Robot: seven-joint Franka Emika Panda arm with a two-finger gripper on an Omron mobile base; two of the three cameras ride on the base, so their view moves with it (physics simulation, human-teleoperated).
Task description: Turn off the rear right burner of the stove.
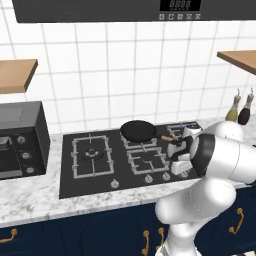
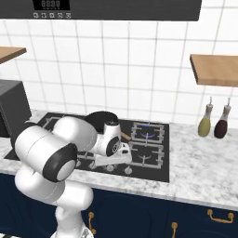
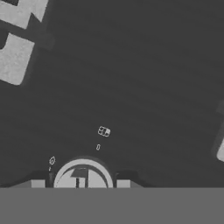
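The stove (image 1: 67, 186) (image 2: 160, 173) is a black glass cooktop set in a marble counter. Its rear right burner (image 1: 181, 129) (image 2: 148, 128) sits under a small gray grate at the back right, with a faint blue flame. My gripper (image 1: 179, 169) (image 2: 103, 163) (image 3: 81, 183) points down at the knob row along the stove's front edge. In the hand view a round silver knob (image 3: 82, 174) sits between my two fingertips, and the gripper is open around it. Other knobs (image 1: 148, 178) (image 2: 128, 171) stand free beside it.
A black frying pan (image 1: 138, 130) (image 2: 98, 118) rests on the rear middle grate, close behind my hand. A dark toaster oven (image 1: 20, 142) (image 2: 11, 111) stands left of the stove. Two bottles (image 1: 233, 111) (image 2: 204, 123) stand at the back right. Wooden shelves hang on both sides.
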